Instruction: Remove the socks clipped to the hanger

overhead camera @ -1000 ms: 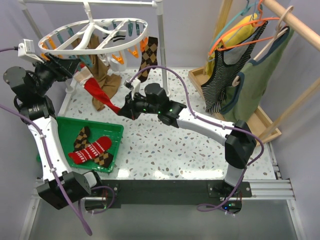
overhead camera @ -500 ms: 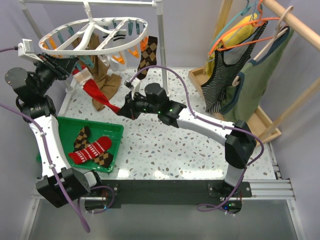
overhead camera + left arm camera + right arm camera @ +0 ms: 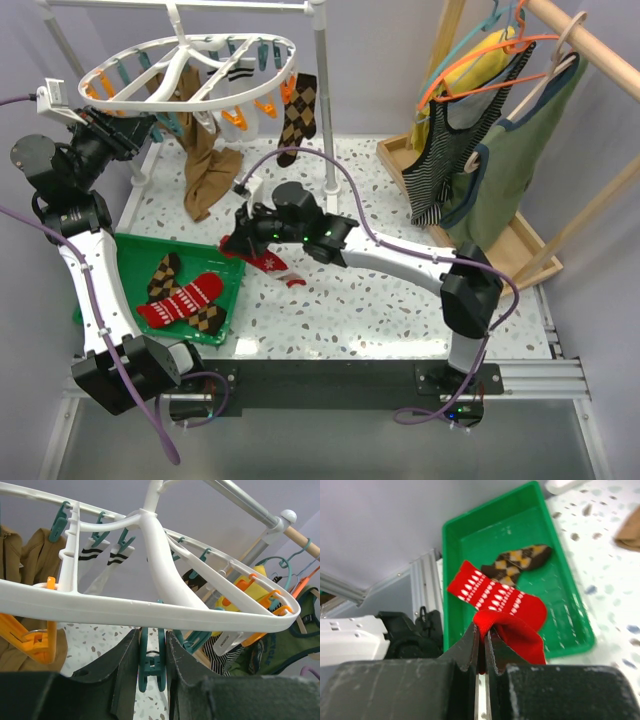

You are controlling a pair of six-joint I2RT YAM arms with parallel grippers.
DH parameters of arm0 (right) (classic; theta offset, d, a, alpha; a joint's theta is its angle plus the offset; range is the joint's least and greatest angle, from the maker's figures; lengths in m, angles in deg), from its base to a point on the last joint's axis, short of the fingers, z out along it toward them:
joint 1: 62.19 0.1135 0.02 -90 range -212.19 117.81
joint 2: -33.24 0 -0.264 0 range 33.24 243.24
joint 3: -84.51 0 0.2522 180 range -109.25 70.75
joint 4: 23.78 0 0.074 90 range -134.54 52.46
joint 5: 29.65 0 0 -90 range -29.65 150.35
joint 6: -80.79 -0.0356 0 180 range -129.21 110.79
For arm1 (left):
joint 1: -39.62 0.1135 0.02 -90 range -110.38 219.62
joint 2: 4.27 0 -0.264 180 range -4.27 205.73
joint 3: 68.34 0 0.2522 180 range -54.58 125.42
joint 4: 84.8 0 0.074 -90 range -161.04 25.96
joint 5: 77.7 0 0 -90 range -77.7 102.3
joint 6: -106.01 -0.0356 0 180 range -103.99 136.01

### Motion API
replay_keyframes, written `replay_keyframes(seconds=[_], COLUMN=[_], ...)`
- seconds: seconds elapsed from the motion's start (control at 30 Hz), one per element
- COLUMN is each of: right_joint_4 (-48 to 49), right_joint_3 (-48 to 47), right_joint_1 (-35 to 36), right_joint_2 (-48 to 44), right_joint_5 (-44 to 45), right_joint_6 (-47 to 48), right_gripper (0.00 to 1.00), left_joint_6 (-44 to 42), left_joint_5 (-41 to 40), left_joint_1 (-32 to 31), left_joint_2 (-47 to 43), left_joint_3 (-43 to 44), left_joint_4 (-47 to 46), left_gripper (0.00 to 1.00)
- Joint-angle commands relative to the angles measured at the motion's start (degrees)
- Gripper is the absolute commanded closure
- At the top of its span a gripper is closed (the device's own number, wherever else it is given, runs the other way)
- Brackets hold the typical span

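Observation:
The white oval hanger (image 3: 190, 65) hangs at the back left, with tan-brown trousers (image 3: 205, 165), white black-striped socks (image 3: 235, 85) and an argyle sock (image 3: 297, 115) clipped to it. My left gripper (image 3: 125, 135) is under the hanger's rim (image 3: 150, 607), shut on a teal clip (image 3: 151, 662). My right gripper (image 3: 235, 240) is shut on a red sock (image 3: 268, 262) that hangs free of the hanger, just beside the green tray (image 3: 130, 270). In the right wrist view the gripper (image 3: 482, 630) pinches the red sock (image 3: 512, 630) above the tray (image 3: 485, 535).
A red patterned sock (image 3: 495, 595) and an argyle sock (image 3: 520, 560) lie in the tray. A white stand pole (image 3: 322, 90) rises behind the right arm. At the right, a wooden rack holds a striped tank top (image 3: 455, 150) and a green garment (image 3: 520, 150).
The left gripper closed on the teal clip and the red sock came off the hanger. The right gripper carried that sock down and left, close to the tray.

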Motion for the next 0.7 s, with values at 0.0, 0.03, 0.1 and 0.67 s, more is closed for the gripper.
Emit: replay_keyframes(seconds=[0.0,0.03,0.1,0.67], right_joint_4=[-0.60,-0.60,-1.04,-1.83], right_joint_3=[-7.40,-9.41,-11.27,-21.99], right_joint_1=[3.10,4.24,5.39,8.82], right_joint_2=[4.69,5.30,6.36,17.87], right_joint_5=[-1.02,-1.11,-0.85,-3.57], right_joint_6=[-0.11,-0.29,-0.03,-7.49], right_gripper=[1.00,1.00,1.00,1.00], left_joint_6=[-0.31,-0.40,-0.49,-1.45], left_joint_5=[-0.26,-0.35,-0.35,-0.61], left_joint_1=[0.49,0.40,0.40,0.40], left_joint_2=[-0.57,-0.74,-0.83,-1.10], left_joint_3=[1.07,1.07,1.16,2.30], left_joint_4=[0.24,0.42,0.68,2.88], left_gripper=[0.97,0.97,0.97,0.97])
